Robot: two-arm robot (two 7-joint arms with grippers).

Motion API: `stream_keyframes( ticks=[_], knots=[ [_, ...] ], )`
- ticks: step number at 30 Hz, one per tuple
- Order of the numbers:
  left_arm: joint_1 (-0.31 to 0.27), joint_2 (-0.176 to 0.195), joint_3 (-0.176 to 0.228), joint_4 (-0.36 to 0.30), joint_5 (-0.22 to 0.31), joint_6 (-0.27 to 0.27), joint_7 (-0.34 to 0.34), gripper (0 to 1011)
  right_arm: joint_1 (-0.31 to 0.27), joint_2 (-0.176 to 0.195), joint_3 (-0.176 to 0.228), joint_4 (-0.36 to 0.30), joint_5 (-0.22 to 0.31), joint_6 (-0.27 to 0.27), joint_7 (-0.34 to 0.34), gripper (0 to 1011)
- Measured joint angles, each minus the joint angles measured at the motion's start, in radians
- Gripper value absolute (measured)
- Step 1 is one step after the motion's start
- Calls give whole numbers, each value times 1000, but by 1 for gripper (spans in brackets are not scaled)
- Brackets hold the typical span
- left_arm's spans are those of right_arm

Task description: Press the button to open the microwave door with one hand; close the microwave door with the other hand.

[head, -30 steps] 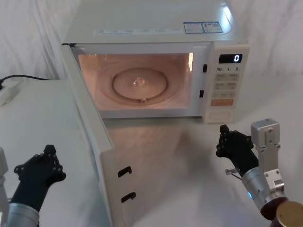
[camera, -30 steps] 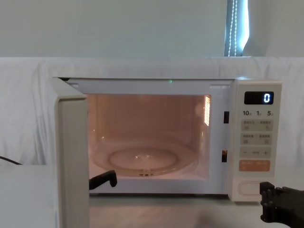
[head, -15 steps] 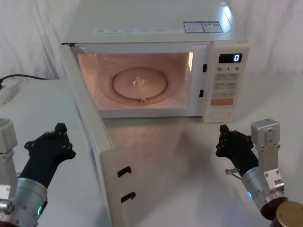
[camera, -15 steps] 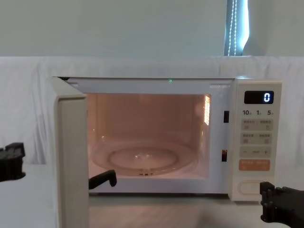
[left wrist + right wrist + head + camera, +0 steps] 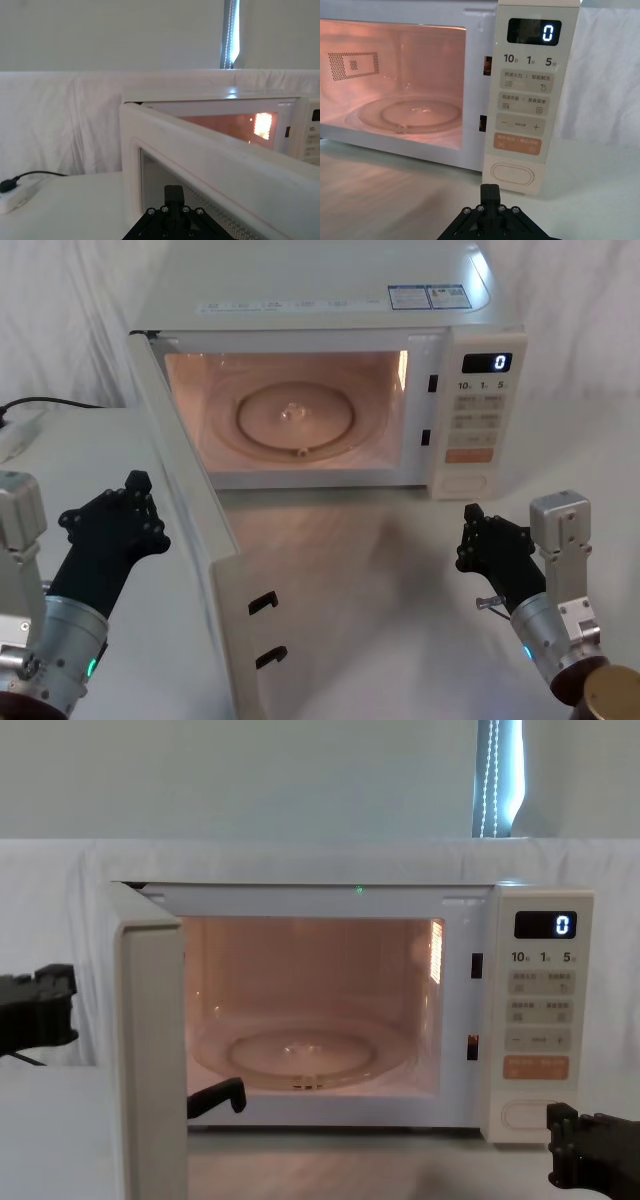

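Observation:
The cream microwave [image 5: 330, 290] stands open and lit inside, its display showing 0. The microwave door [image 5: 195, 530] is swung far out toward me on its left hinge, its edge seen in the chest view [image 5: 150, 1060]. My left gripper [image 5: 138, 488], shut, hovers just left of the door's outer face; the left wrist view has the door [image 5: 215, 165] close ahead. My right gripper [image 5: 472, 518] is shut and empty, low over the table in front of the control panel. The wide blank button [image 5: 512, 175] lies a short way beyond its fingertips [image 5: 490, 192].
A white power strip with a black cable [image 5: 20, 430] lies on the table at far left. The glass turntable [image 5: 295, 418] sits inside the cavity. Two black latch hooks [image 5: 265, 602] stick out from the door's inner edge. White cloth covers the table and backdrop.
My left gripper has risen and moved forward and rightward, closing in on the open door's outer face. The right gripper and the door have stayed put.

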Motion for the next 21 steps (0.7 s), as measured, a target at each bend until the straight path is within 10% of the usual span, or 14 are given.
stream_keyframes(
  ticks=[21],
  knots=[
    [-84, -8, 58, 79, 41, -41, -44, 0, 0, 0, 0, 0, 0, 0, 0, 0]
  ],
)
